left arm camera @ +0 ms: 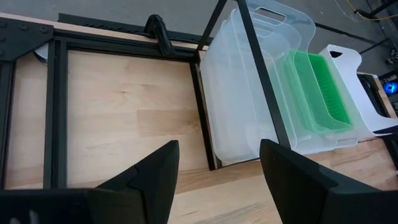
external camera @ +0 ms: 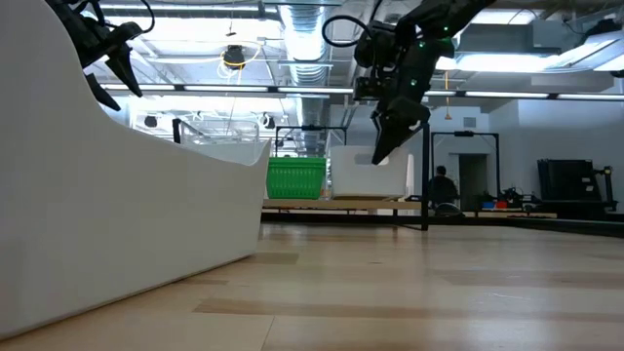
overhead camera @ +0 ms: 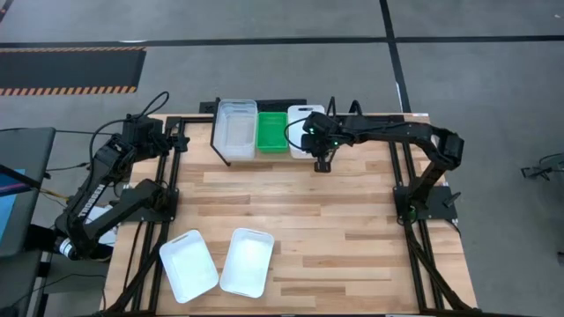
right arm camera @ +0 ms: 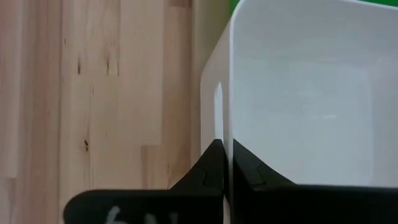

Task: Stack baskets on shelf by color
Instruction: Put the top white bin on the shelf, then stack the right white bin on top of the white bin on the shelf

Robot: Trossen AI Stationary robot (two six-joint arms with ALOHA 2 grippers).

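Wooden surface [overhead camera: 335,220] is bounded by a black frame [overhead camera: 173,189]. Striped floor tape [overhead camera: 70,88] is seen alongside; a person [external camera: 445,185] is seen far behind.

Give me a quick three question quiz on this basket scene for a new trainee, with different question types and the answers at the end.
1. True or false: the green basket sits between the clear basket and a white basket on the shelf.
2. How many white baskets lie at the table's near edge?
3. Multiple choice: the right gripper is pinching A) the green basket, B) the white basket's wall, C) nothing.

Key: 1 true; 2 two; 3 B.
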